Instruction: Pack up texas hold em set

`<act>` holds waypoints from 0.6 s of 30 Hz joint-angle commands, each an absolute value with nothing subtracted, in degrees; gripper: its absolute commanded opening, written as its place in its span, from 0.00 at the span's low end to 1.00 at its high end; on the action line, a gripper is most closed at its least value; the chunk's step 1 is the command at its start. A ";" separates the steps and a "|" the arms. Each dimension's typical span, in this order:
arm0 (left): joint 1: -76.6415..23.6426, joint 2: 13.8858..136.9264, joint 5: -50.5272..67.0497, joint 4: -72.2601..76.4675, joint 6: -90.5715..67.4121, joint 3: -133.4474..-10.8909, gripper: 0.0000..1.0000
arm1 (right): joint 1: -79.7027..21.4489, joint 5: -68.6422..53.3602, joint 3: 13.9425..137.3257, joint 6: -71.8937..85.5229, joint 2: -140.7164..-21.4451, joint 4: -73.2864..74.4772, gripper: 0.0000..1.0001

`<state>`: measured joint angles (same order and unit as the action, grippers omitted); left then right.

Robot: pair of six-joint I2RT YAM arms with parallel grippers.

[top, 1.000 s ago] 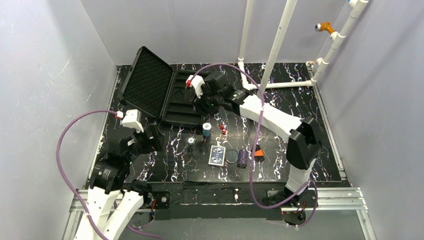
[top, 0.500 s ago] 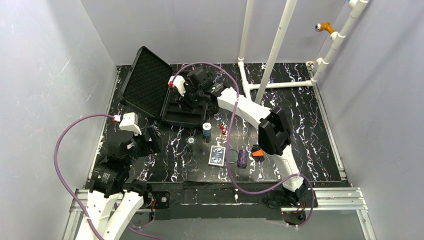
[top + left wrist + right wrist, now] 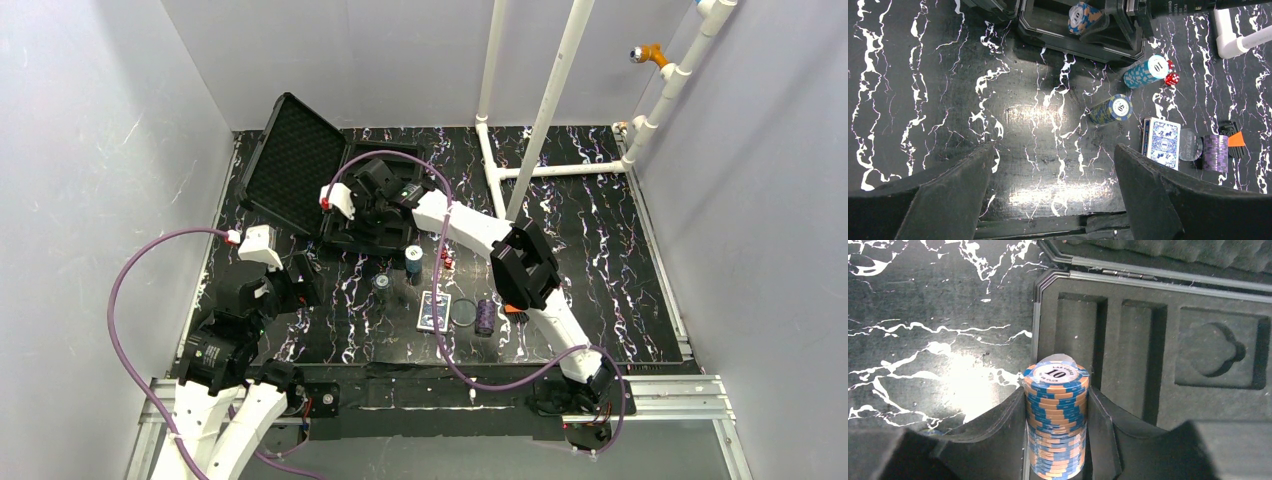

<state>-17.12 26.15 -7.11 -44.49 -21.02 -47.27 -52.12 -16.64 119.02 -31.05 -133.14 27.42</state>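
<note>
Your right gripper [image 3: 1055, 407] is clamped on a roll of blue-and-orange chips [image 3: 1057, 435], with one finger pressed to each side and the top chip reading 10. In the right wrist view the roll stands at the lower middle of the frame. It is at the left edge of the moulded tray [image 3: 1148, 295], just in front of the first of two long slots. A round recess sits further right in the tray, and the foam lid [image 3: 1173, 250] runs along the top edge.

From above, the black case [image 3: 295, 165] lies open at the upper left of the table [image 3: 600, 220]. Its lid leans back to the left, and your right arm reaches across to the tray.

Your left gripper [image 3: 1054, 150] hovers over bare table at the lower left of the overhead view. Its fingers are wide apart with nothing between them.

In the left wrist view the rest of the set lies loose on the right side of the frame:
- A teal roll [image 3: 1148, 71] stands on its end just below the case, with red dice [image 3: 1172, 78] just beside it.
- A dark roll [image 3: 1112, 109] lies a little lower and to the left.
- The blue-backed deck [image 3: 1162, 142] lies at the lower right.
- The round disc [image 3: 1190, 145] is just beside the deck.
- A purple roll [image 3: 1216, 152] lies to the right of the disc.
- A small orange-and-black object [image 3: 1235, 139] sits against the purple roll near the right edge.
</note>
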 commanded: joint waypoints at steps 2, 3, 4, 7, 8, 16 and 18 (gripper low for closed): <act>-17.40 26.61 -8.44 -45.35 -21.01 -46.67 0.90 | -52.46 -16.39 124.44 -36.13 -134.81 23.56 0.01; -17.36 26.60 -8.50 -45.40 -21.05 -46.66 0.90 | -52.47 -15.97 124.57 -36.32 -135.09 23.06 0.01; -17.36 26.73 -8.57 -45.48 -21.01 -46.67 0.90 | -52.47 -15.77 124.54 -36.55 -135.38 22.32 0.01; -17.40 27.01 -8.61 -45.51 -21.03 -46.75 0.90 | -52.55 -15.74 124.60 -36.81 -136.02 20.78 0.01; -17.40 27.06 -8.61 -45.45 -21.02 -46.76 0.90 | -52.60 -15.78 124.57 -36.82 -136.17 20.27 0.01; -17.40 27.17 -8.79 -45.53 -21.01 -46.69 0.90 | -52.89 -15.30 124.50 -36.41 -137.74 15.00 0.01; -17.40 27.30 -8.83 -45.53 -21.01 -46.75 0.90 | -53.07 -15.29 124.53 -36.07 -138.25 13.89 0.01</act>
<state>-17.12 26.83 -7.35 -45.01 -21.02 -47.24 -52.62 -15.59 121.49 -35.11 -137.03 23.29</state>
